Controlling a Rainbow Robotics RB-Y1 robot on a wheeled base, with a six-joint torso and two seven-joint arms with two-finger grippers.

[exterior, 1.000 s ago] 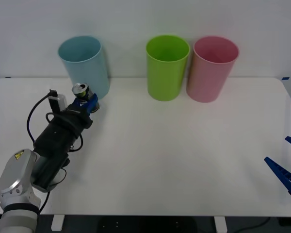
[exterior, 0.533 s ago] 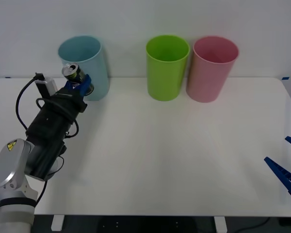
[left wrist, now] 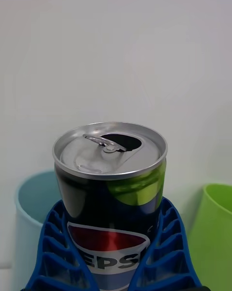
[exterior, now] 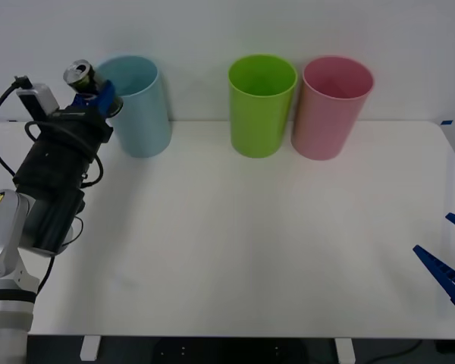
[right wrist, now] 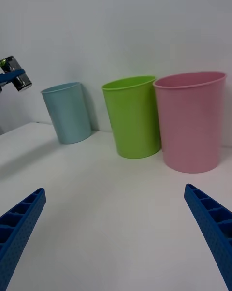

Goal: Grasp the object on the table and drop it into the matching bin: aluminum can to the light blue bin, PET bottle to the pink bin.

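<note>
Front view: the right gripper (exterior: 449, 262) sits low at the table's (exterior: 273, 243) near right edge, fingers spread wide. The left gripper (exterior: 93, 98) clamps the aluminum can (exterior: 82, 76), raised off the table. Just beyond it stands the light blue bin (exterior: 136, 106), the pink bin (exterior: 332, 108) well to its right.

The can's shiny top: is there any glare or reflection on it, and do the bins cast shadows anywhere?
Left wrist view: the aluminum can has soft sheen on its silver lid and a green printed patch on its dark side. Right wrist view: the light blue bin throws a faint shadow on the wall behind it. Front view: lighting is even on the table.
</note>
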